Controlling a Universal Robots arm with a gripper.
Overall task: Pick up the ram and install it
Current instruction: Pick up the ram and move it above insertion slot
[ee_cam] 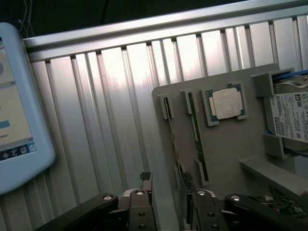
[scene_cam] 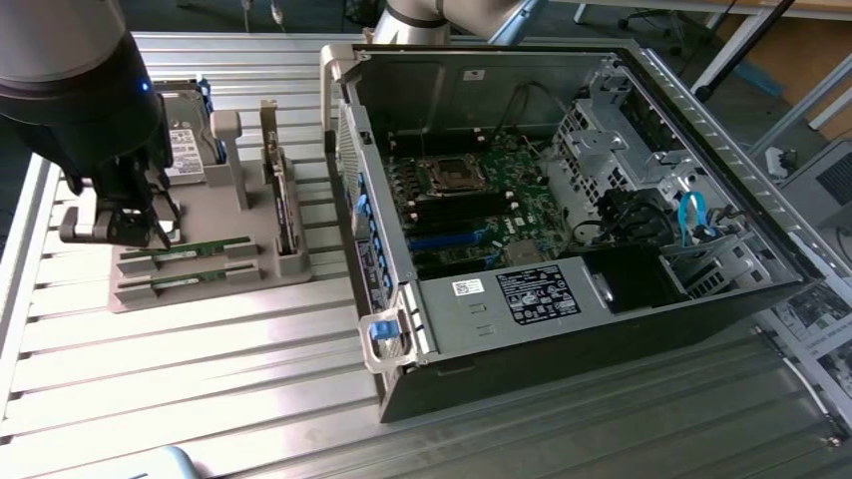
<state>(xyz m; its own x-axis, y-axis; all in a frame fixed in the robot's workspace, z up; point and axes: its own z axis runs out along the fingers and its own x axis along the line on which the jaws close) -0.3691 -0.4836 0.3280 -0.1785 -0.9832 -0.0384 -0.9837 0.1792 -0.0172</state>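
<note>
Green sticks, two of them, lie side by side in slots of one grey tray point(scene_cam: 200, 215) on the ribbed metal table point(scene_cam: 200, 379). The tray also holds one silver CPU point(ee_cam: 226, 103) and one hard drive point(ee_cam: 288, 115). One open PC case point(scene_cam: 560, 230) stands to the exterior view's right of the tray, with its motherboard point(scene_cam: 480, 195) bare. One tablet point(ee_cam: 19, 106) lies on the table a bit off from the tray.

The dark arm point(scene_cam: 74, 90) comes down at the exterior view's far left with the wrist pointing down, and the gripper point(scene_cam: 127, 238) hangs over the tray's left end. In the wrist view the gripper point(ee_cam: 166, 182) has its fingers point(ee_cam: 146, 179) spread apart. The ram point(ee_cam: 172, 139), the stick by the tray's edge, runs into the gap between them, and I can't tell if anything touches. The second stick point(ee_cam: 197, 137) sits just beside it, closer to the CPU.
</note>
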